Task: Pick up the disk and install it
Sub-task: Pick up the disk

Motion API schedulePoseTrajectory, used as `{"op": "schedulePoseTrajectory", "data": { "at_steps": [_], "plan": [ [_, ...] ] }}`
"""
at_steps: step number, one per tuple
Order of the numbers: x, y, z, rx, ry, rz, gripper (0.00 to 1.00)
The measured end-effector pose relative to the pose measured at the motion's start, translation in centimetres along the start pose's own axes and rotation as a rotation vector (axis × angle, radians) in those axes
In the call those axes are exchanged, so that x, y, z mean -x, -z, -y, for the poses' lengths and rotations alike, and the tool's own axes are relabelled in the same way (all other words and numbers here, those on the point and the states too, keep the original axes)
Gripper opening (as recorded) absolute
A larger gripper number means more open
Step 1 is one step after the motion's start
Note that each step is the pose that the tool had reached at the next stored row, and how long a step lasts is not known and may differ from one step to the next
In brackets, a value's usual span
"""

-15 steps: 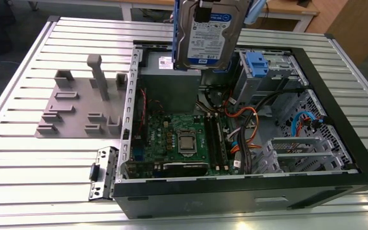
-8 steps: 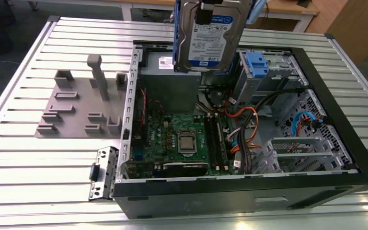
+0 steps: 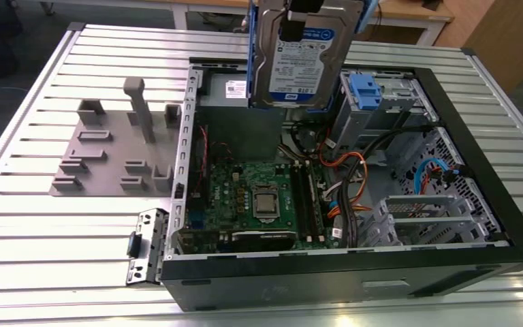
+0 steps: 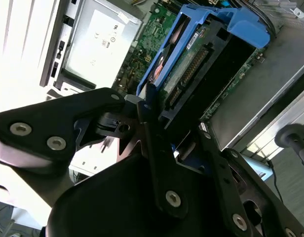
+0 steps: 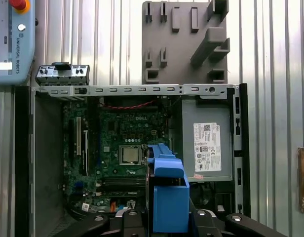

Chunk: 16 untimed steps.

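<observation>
The disk, silver with a white-and-blue label and blue side rails, hangs upright in the air over the far end of the open computer case. My gripper comes down from above and is shut on the disk's top end. In the second wrist view the black fingers clamp the blue carrier, and the disk points away toward the case interior. In the first wrist view the blue-framed disk sits between the finger bases over the motherboard.
A blue bracket is fixed to the metal drive cage at the case's far end. The grey power supply lies beside the motherboard. A grey fixture plate with posts sits on the slatted table at the exterior view's left. A teach pendant lies nearby.
</observation>
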State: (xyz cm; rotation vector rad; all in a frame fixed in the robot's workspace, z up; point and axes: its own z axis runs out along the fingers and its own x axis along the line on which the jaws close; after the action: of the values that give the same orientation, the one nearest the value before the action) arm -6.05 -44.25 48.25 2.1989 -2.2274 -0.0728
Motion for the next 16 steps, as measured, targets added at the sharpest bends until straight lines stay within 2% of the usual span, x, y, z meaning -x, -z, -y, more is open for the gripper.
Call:
{"op": "schedulePoseTrajectory", "data": {
  "at_steps": [16],
  "plan": [
    [-1.78, 0.00, 0.13, 0.0000, 0.000, 0.0000, 0.36]
  ]
}}
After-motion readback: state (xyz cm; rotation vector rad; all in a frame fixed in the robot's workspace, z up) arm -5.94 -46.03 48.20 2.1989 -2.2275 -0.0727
